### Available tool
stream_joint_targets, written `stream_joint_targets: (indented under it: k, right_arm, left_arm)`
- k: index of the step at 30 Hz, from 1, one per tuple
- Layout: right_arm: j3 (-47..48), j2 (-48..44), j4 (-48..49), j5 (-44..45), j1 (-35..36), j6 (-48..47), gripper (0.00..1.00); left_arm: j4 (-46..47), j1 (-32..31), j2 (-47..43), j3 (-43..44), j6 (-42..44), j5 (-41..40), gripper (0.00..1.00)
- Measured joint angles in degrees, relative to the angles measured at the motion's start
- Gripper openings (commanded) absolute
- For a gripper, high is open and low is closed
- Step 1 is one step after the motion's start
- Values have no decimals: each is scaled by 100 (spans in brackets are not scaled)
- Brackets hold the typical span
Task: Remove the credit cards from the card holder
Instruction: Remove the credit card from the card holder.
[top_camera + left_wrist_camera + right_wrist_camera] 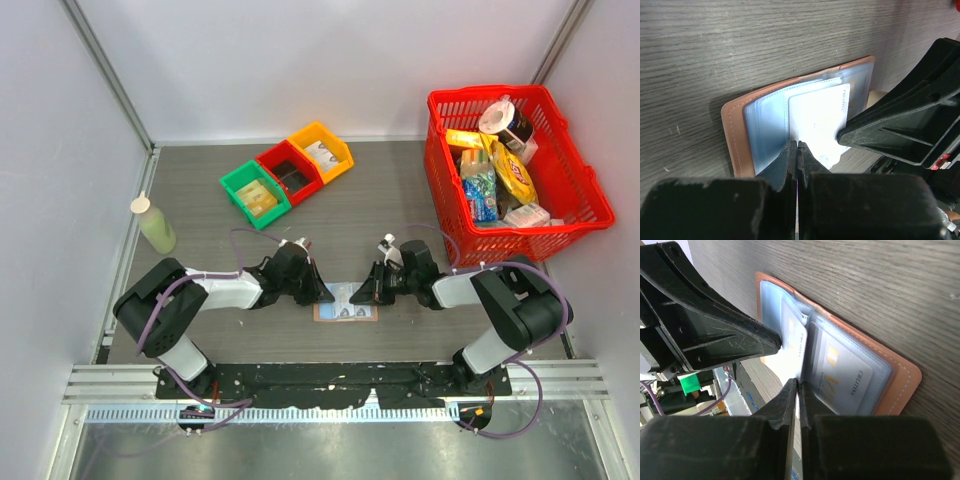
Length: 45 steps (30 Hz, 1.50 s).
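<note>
Tan card holder point(346, 306) lies flat and spread open, pale blue sleeves facing up, right at the tips of the left pincer point(797, 145) and right pincer point(799, 384). Whitish credit cards point(820, 112) sit tucked in the sleeves just past those tips.

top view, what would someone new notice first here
The red basket crammed with groceries at the back right catches the eye first. Next come the green, red and yellow bins in a row at the back centre. Near the front, the left gripper and right gripper meet over an open card holder showing pale cards.
</note>
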Motion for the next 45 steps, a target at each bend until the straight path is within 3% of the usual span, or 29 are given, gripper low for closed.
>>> stream_joint_targets:
  k: [19, 26, 30, 35, 39, 42, 45]
  right_arm:
    - [55, -365, -728, -199, -487, -671, 1]
    - [79, -365, -885, -227, -540, -815, 30]
    - [81, -363, -876, -251, -542, -800, 36]
    - [107, -267, -734, -289, -527, -730, 36]
    - [155, -133, -605, -297, -520, -678, 27]
    - [162, -48, -562, -267, -520, -669, 5]
    - [164, -24, -601, -232, -520, -691, 1]
  left_arm:
    - [254, -15, 66, -66, -66, 52, 0]
    - [271, -15, 66, -76, -72, 52, 0]
    - [273, -15, 66, -76, -92, 52, 0]
    - [275, -15, 66, -81, -125, 50, 0]
    - [293, -15, 66, -94, -140, 50, 0]
    - [313, -15, 66, -103, -151, 50, 0]
    - [337, -15, 63, -120, -155, 50, 0]
